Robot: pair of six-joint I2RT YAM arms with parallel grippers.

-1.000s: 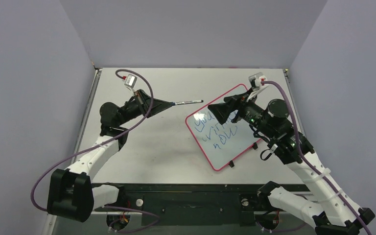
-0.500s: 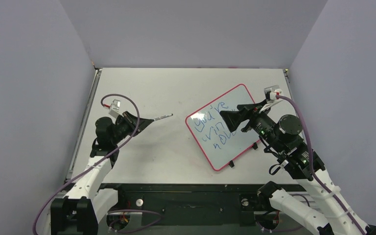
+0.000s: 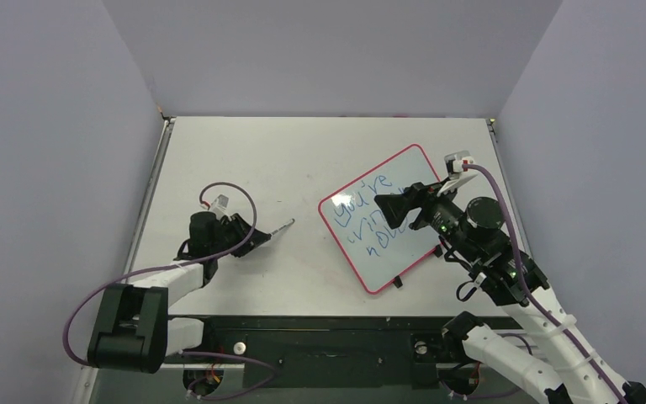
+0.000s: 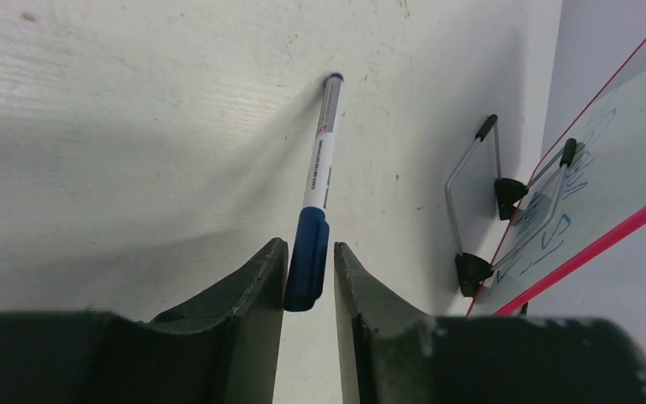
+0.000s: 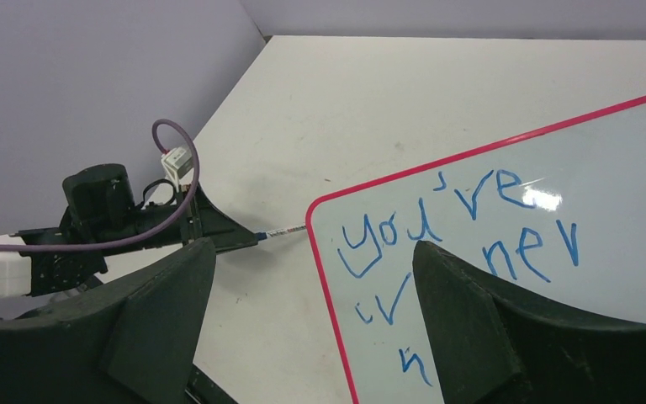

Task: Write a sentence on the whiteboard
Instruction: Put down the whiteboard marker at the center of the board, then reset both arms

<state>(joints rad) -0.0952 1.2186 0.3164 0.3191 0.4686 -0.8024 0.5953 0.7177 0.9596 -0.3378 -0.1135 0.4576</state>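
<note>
1. Three lines deep, judging by the blue sentence (image 3: 376,220), and looking close to done with the writing.
2. Flanking the blue cap of the pen (image 4: 320,160) with the left fingers (image 4: 248,295), close on both sides, with a sliver of gap seeming to show on one side. Not being able to tell from these views whether gripping the cap or merely bracketing it.
3. Slanting the pen's barrel down toward the table (image 4: 92,126), running straight ahead from between those fingers, tip farthest out.
4. Holding the right fingers (image 5: 160,320) wide apart with nothing between them, hovering above the whiteboard (image 5: 622,168), with the lettering showing in the gap and just beyond the fingertips.
5. Finding the whiteboard propped on a wire stand (image 4: 471,168), ahead of the left fingers and off toward the right arm's side, apart from the pen.
6. Judging the board light, stiff and glossy, likely to slide or tip on its small feet. Taking hold, if needed, by the pink-red frame at an edge, keeping off the ink, which is probably smearing at a touch.
7. Judging the pen light, rigid, round and slick, so prone to rolling. Gripping across the thicker cap or mid-barrel.
</note>
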